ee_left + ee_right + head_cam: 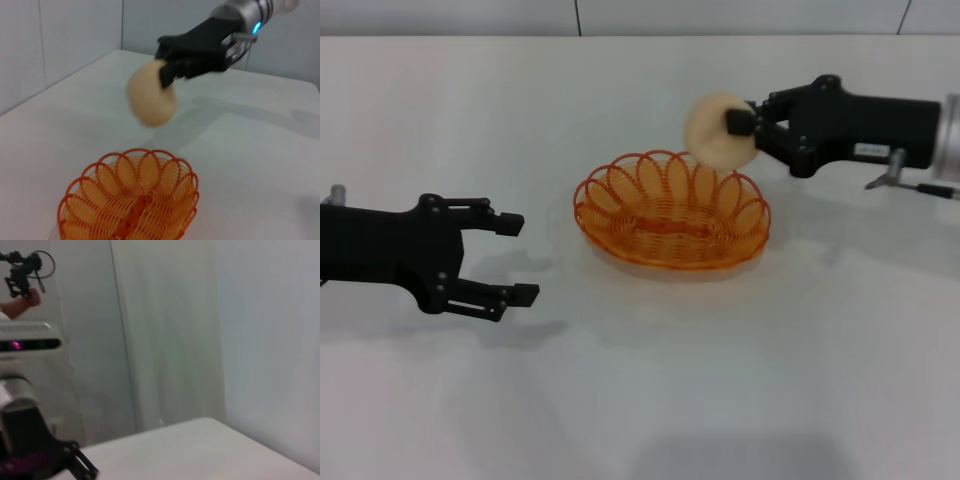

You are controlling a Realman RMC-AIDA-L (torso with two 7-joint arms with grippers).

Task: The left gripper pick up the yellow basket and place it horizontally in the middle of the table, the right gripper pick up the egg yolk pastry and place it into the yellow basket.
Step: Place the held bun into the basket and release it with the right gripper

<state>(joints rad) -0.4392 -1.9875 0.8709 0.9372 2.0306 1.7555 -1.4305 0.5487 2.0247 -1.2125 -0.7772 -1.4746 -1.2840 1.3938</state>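
Head view: right tool (pixel 744 122) pinches pastry (pixel 716 128) (above basket (pixel 671 210)).

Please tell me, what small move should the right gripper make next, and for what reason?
Probably it should carry the egg yolk pastry slightly forward over the yellow basket and lower it. The right gripper holds the pastry in the air above the basket's far rim, not yet over its middle. The basket already lies on the table, and the left gripper waits open beside it.

The yellow basket (pixel 671 211) sits mid-table (pixel 640 400). The egg yolk pastry (pixel 718 130) hangs above its far right rim, right gripper (pixel 745 122) behind; left gripper (pixel 510 258) lies well left.
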